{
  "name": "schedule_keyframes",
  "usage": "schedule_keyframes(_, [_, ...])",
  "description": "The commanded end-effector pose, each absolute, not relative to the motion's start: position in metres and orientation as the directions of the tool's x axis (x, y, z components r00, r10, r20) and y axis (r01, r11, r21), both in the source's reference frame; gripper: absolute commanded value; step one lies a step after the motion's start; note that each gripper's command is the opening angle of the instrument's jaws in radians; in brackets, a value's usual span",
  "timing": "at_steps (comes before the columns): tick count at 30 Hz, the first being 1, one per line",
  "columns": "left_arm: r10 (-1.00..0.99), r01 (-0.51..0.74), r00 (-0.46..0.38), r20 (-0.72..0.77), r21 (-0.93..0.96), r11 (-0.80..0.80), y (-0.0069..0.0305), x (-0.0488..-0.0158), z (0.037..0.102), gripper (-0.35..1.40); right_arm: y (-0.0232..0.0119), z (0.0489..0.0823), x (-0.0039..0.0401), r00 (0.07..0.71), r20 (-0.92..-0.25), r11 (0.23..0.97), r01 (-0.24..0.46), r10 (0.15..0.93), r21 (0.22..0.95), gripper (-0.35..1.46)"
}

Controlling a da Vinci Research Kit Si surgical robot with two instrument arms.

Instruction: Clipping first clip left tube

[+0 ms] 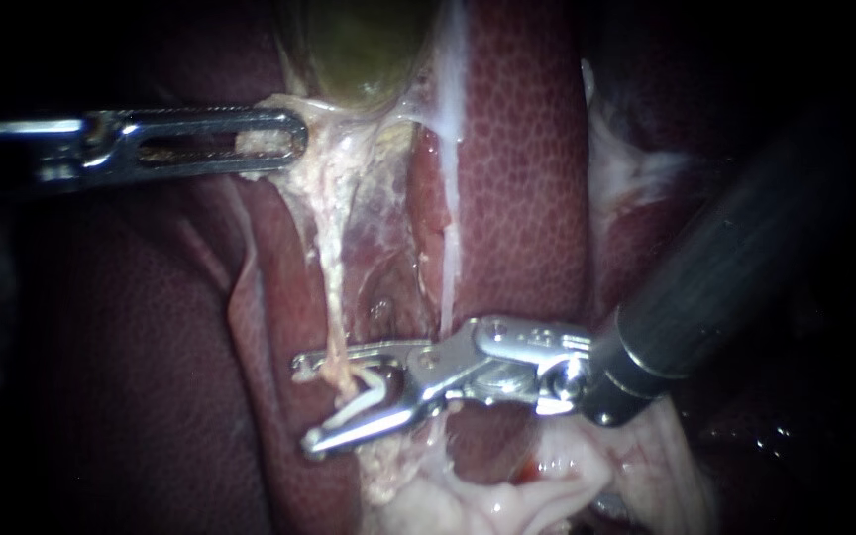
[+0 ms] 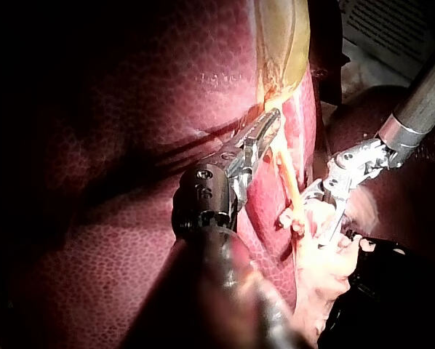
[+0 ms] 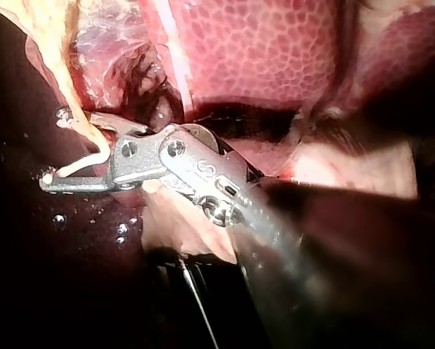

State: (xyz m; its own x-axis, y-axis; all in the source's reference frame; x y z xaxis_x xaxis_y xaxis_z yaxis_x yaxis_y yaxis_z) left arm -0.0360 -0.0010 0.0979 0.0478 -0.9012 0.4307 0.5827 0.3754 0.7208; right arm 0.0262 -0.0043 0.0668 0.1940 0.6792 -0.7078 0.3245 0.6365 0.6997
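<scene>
While unclamped, tube (image 1: pixel 334 297) within right instrument's (image 1: pixel 305 404) clip (image 1: pixel 367 400)

We have the gallbladder (image 1: pixel 359 45) at top centre, the liver (image 1: pixel 527 149) behind it and on both sides. Our left tool (image 1: pixel 294 137) comes in from the left, jaws closed on the tissue (image 1: pixel 337 131) just under the gallbladder. The left tube (image 1: pixel 332 287) runs down from there. It crosses between the jaws of our right tool (image 1: pixel 302 404), which enters from the right. The clip (image 1: pixel 364 401) sits there, touching both jaws. Another tube (image 1: pixel 445 277) lies further right.
</scene>
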Motion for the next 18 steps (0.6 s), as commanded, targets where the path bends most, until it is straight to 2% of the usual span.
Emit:
schedule_keyframes(1, [-0.901, 0.583, 0.048, 0.431, 0.721, 0.376, -0.001, -0.036, 0.0979, -0.35, -0.0041, 0.0667, 0.0261, 0.194, -0.708, 0.637, 0.324, 0.679, 0.7, 0.55])
schedule_keyframes(7, [-0.901, 0.583, 0.048, 0.431, 0.721, 0.376, -0.001, -0.036, 0.0979, -0.35, -0.0039, 0.0668, 0.0261, 0.193, -0.707, 0.637, 0.322, 0.68, 0.7, 0.45])
schedule_keyframes(8, [-0.901, 0.583, 0.048, 0.431, 0.721, 0.376, -0.001, -0.036, 0.0979, -0.35, -0.004, 0.0668, 0.0259, 0.203, -0.691, 0.613, 0.337, 0.694, 0.714, 0.32])
schedule_keyframes(9, [-0.901, 0.583, 0.048, 0.431, 0.721, 0.376, -0.001, -0.036, 0.0979, -0.35, -0.004, 0.0668, 0.0255, 0.227, -0.663, 0.566, 0.373, 0.713, 0.736, 0.04])
schedule_keyframes(11, [-0.901, 0.582, 0.048, 0.431, 0.721, 0.376, -0.001, -0.036, 0.0979, -0.35, -0.004, 0.0666, 0.0252, 0.246, -0.657, 0.569, 0.345, 0.712, 0.746, -0.35])
schedule_keyframes(18, [-0.901, 0.582, 0.048, 0.431, 0.721, 0.376, -0.001, -0.036, 0.0979, -0.35, -0.0036, 0.0671, 0.0251, 0.248, -0.659, 0.571, 0.345, 0.71, 0.745, -0.35])
